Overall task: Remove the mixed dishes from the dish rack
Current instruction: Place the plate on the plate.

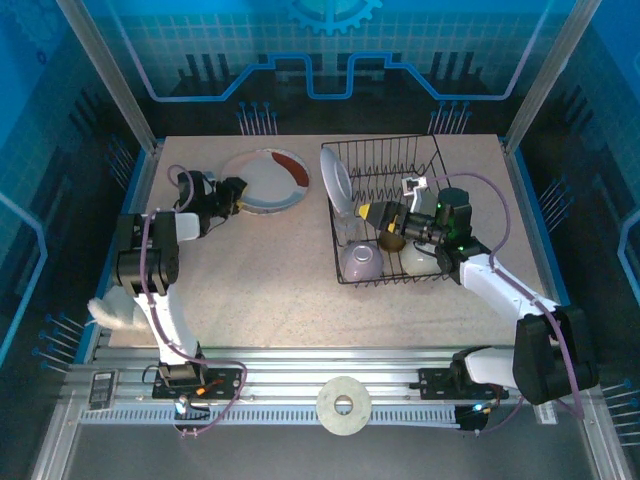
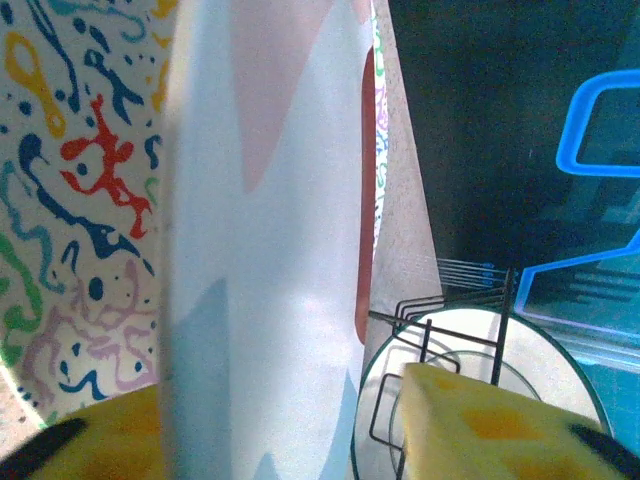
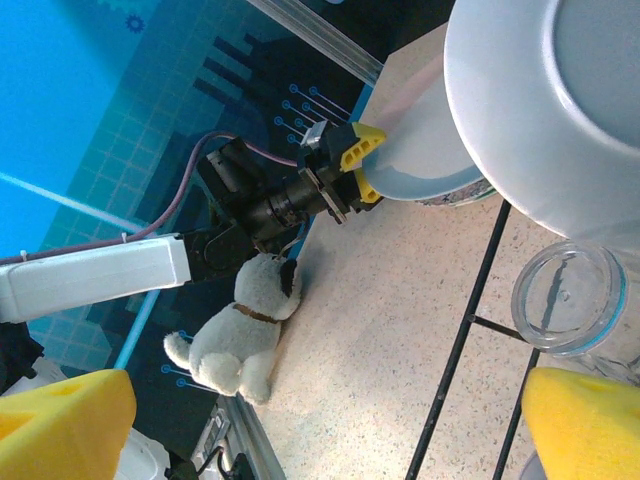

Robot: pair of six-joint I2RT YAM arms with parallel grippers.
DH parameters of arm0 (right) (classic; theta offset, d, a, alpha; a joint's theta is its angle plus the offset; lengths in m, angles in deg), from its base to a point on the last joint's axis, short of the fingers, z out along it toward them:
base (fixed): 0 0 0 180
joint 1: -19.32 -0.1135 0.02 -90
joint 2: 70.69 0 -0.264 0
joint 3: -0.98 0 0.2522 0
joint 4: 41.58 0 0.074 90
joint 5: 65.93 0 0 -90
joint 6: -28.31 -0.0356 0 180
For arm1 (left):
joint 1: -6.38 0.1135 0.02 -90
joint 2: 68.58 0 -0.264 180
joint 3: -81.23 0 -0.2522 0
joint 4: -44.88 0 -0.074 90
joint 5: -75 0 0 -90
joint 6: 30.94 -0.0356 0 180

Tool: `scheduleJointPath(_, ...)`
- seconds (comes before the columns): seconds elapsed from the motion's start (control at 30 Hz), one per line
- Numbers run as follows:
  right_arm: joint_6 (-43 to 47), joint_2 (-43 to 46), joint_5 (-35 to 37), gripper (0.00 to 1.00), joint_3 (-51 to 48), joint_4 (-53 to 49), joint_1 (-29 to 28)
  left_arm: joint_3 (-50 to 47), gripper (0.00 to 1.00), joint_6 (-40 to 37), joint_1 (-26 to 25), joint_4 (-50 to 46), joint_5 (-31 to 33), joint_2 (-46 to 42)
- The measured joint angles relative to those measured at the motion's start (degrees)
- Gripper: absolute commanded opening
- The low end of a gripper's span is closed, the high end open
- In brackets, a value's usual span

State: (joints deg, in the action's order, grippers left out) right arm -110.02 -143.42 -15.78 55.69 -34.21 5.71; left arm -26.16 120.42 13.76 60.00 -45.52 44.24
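Observation:
A red-and-white plate lies flat on the table's far left, on top of a speckled floral plate. My left gripper straddles the top plate's near rim; its yellow fingers stand apart, with a gap beside the rim. The black wire dish rack stands at the right. It holds an upright pale plate, a lavender bowl, a second pale bowl, a brown cup and a clear glass. My right gripper hovers above the rack, open, nothing between its fingers.
A white stuffed dog sits at the table's near left corner beside the left arm. A roll of tape lies on the rail between the arm bases. Bare tabletop lies between the stacked plates and the rack.

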Motion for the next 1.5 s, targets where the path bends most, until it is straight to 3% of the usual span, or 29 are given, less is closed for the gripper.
scheduleJointPath(0.2, 0.22, 0.00, 0.00, 1.00, 0.00, -0.37, 0.00, 0.26, 0.78, -2.12, -0.04, -2.51, 0.28, 0.00)
scheduleJointPath(0.33, 0.44, 0.00, 0.00, 1.00, 0.00, -0.76, -0.02, 1.31, 0.99, -5.03, -0.04, -6.93, 0.85, -0.13)
scheduleJointPath(1.03, 0.63, 0.00, 0.02, 1.00, 0.04, -1.20, -0.33, 13.42, 0.99, -15.47, -1.20, -34.47, 8.74, -1.46)
scheduleJointPath(1.5, 0.83, 0.00, 0.04, 1.00, 0.63, -1.68, -0.33, 21.11, 0.99, -16.90, -2.69, -44.98, 13.66, 1.90)
